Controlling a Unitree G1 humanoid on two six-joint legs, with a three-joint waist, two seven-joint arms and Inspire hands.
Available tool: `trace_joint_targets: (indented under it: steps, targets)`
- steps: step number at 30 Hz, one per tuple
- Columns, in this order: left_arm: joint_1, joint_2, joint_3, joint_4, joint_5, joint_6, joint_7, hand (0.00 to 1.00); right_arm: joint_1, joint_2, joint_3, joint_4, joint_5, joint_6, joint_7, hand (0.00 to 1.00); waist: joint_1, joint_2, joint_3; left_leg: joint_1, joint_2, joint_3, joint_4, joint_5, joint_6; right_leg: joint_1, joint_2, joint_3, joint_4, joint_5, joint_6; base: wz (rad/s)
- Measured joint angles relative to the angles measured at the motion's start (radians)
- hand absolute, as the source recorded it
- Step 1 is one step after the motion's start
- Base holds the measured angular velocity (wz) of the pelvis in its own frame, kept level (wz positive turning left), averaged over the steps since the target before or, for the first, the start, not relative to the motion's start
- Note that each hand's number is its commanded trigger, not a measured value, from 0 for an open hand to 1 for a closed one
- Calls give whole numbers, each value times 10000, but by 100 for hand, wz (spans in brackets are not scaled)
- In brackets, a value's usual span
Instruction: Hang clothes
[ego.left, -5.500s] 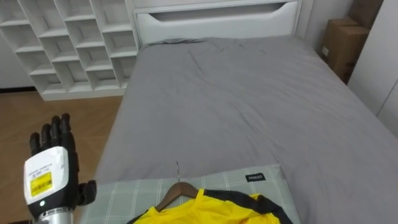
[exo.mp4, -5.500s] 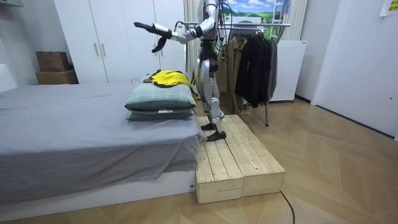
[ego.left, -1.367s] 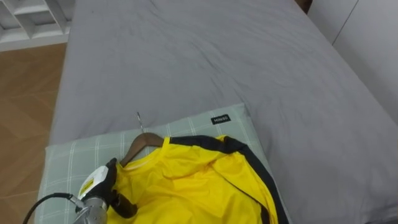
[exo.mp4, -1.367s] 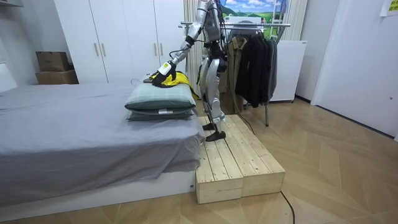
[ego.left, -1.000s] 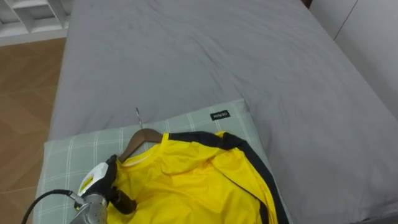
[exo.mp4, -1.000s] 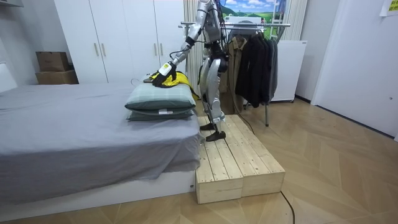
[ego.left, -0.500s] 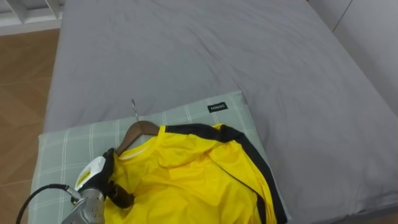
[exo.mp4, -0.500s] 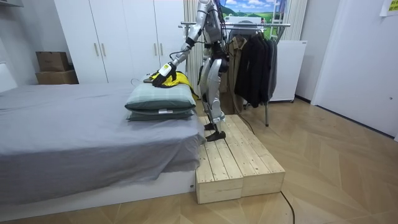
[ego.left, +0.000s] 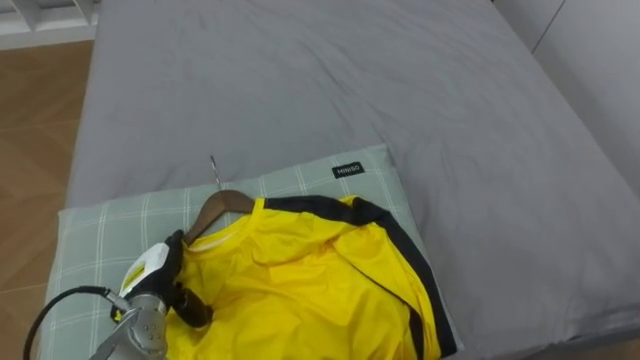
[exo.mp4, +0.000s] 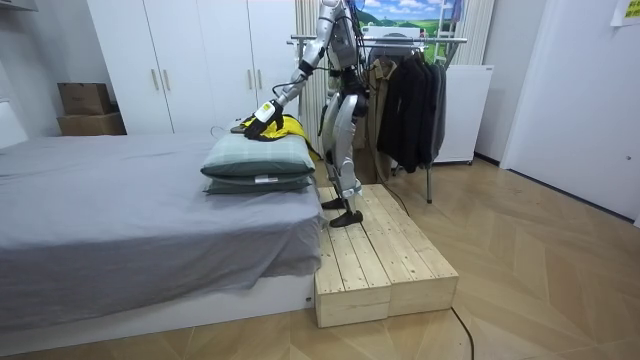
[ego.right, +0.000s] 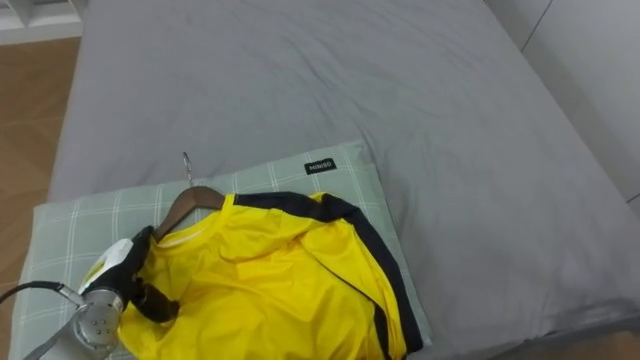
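A yellow shirt (ego.left: 310, 285) with dark trim lies on a wooden hanger (ego.left: 225, 206), spread over a green checked pillow (ego.left: 105, 235) at the near end of the grey bed (ego.left: 300, 90). The hanger's metal hook (ego.left: 213, 170) points up the bed. My left hand (ego.left: 152, 282) rests on the shirt's left shoulder, its fingers curled at the shoulder's edge and its thumb pressed on the yellow cloth. In the room view I stand on a wooden platform (exo.mp4: 370, 260) at the bed's foot, left arm stretched down to the shirt (exo.mp4: 275, 125).
Behind me in the room view stands a clothes rack (exo.mp4: 400, 40) hung with dark garments (exo.mp4: 410, 100). Two pillows are stacked under the shirt (exo.mp4: 258, 165). White wardrobes (exo.mp4: 190, 60) and cardboard boxes (exo.mp4: 85, 108) line the far wall. Wooden floor (ego.left: 35, 120) runs along the bed's left.
My left hand, raised and open beside the bed 5.5 s ago, has come down onto the shirt's left shoulder. Over the last second it has stayed there; the view has shifted slightly.
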Motion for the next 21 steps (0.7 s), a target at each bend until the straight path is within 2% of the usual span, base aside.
trace_joint_targets:
  steps: [1, 2, 3, 4, 5, 6, 9, 11, 14, 21]
  targets:
    - [0, 1, 1, 1, 0, 0, -12, 6, 0, 0, 1, 8, 19, 1, 0, 0, -1, -6, 1, 4, 1, 1, 3, 0, 0, -5, 0, 1, 19, -1, -1, 0]
    - [-1, 10, 1, 5, -4, 0, -38, 18, 0, 1, 3, 11, 48, 4, 8, 0, -1, -12, 1, 6, 6, 1, 6, 0, 0, -9, 0, 1, 32, -1, -2, 0]
    - [-1, 14, 1, 6, -5, 1, -62, 53, 0, 0, 3, 11, 56, 5, 10, 0, -1, -13, 1, 3, 9, 2, 13, 0, 0, -9, 0, -2, 35, -1, -2, 0]
    - [-3, 20, 0, 12, -40, 1, -101, 69, 0, -1, 3, 10, 60, 5, 10, 0, -7, -13, 1, 2, 10, 1, 20, 0, 0, -12, 0, -4, 43, -1, -3, 0]
    - [-15, 32, -3, 13, -181, 3, -129, 79, 0, -1, 12, -9, 56, 5, 12, 0, -13, -14, 0, -7, 11, 2, 24, 0, 0, -27, 0, -4, 57, -2, -5, 0]
    - [-32, 43, -3, 15, -221, 7, -147, 100, -1, -1, 13, -11, 56, 5, 15, 0, -14, -14, -1, -20, 11, 2, 31, 0, 0, -43, 0, -4, 66, -3, -6, 0]
    - [-229, 214, -65, 227, -284, 4, -218, 100, -4, -2, 12, -19, 45, 6, 24, 0, -50, -19, -5, -72, 18, 12, 65, 1, 1, -88, -3, -12, 101, 5, -18, 0]
    - [-379, 490, -178, 323, -402, 5, -213, 100, -3, -6, 9, -35, 52, 6, 24, 0, -135, -18, -5, -60, 16, 20, 76, 1, 2, -78, -10, -11, 122, 5, -19, 0]
    - [-453, 698, -395, 410, -422, 16, -278, 100, 0, -21, 10, -29, 52, 6, 12, 0, -189, -17, -5, 16, 14, 82, 55, 3, 4, -25, -30, -3, 132, 8, -20, -2]
    - [-458, 682, -777, 552, -788, 16, -473, 100, -19, -20, 11, -22, 51, 5, 5, 0, -206, -17, -5, 41, 19, 83, 55, 3, 5, 0, -29, -2, 118, 4, -22, 0]
